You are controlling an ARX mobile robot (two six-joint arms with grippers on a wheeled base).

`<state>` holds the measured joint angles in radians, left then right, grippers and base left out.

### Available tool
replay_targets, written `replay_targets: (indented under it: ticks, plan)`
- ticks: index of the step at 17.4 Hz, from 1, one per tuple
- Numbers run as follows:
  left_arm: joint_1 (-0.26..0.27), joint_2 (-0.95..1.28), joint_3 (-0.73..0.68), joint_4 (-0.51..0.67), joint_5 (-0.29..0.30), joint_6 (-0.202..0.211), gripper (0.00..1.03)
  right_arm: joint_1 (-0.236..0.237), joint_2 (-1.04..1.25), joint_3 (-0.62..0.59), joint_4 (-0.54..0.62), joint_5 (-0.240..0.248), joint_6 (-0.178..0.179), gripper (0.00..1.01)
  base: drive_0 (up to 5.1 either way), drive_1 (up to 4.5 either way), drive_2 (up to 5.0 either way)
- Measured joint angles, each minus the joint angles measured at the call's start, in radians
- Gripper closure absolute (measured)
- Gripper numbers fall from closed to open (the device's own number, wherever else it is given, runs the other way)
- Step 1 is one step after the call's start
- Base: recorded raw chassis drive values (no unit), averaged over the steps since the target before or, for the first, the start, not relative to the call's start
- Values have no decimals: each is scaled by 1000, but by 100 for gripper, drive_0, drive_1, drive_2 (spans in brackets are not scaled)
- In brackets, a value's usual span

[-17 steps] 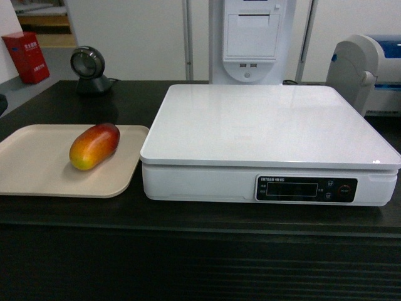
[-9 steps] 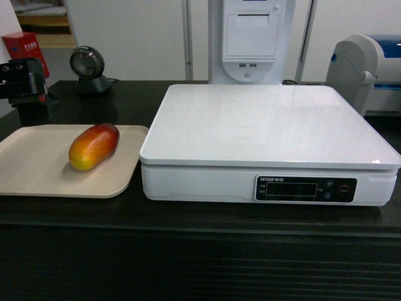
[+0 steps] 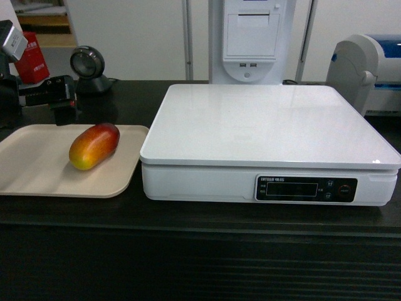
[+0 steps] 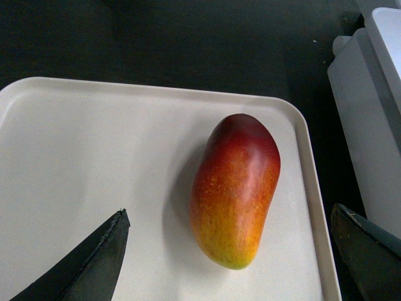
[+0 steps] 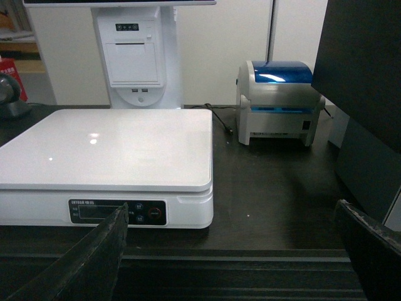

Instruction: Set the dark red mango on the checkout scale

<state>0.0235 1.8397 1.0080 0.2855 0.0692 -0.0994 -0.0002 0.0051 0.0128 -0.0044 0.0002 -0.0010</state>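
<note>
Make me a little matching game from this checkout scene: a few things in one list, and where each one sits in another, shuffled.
Things:
1. mango
2. scale
3. left claw
4. label printer

Places:
A. right of the scale, on the counter
B. lying on the beige tray
C. above the tray's far edge, open
D. middle of the counter, nothing on top

Pairs: 1-B, 2-D, 3-C, 4-A

Even indoor light, faint glare on scale (image 3: 263, 122)

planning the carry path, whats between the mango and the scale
Only bare beige tray, its rim, then a strip of dark counter separate the dark red mango from the scale, per head view.
</note>
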Motion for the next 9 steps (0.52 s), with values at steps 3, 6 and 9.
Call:
replay_targets:
  ticks: [3,6,9]
  plan:
    - [0,76,52,-6,32,2,5,0,0,0,0,0,0,3,0,0,0]
    - [-9,116,98,-19,44,6,5,0,0,0,0,0,0,3,0,0,0]
    - [-16,156,129,-18,63,21,5,0,0,0,0,0,0,3,0,0,0]
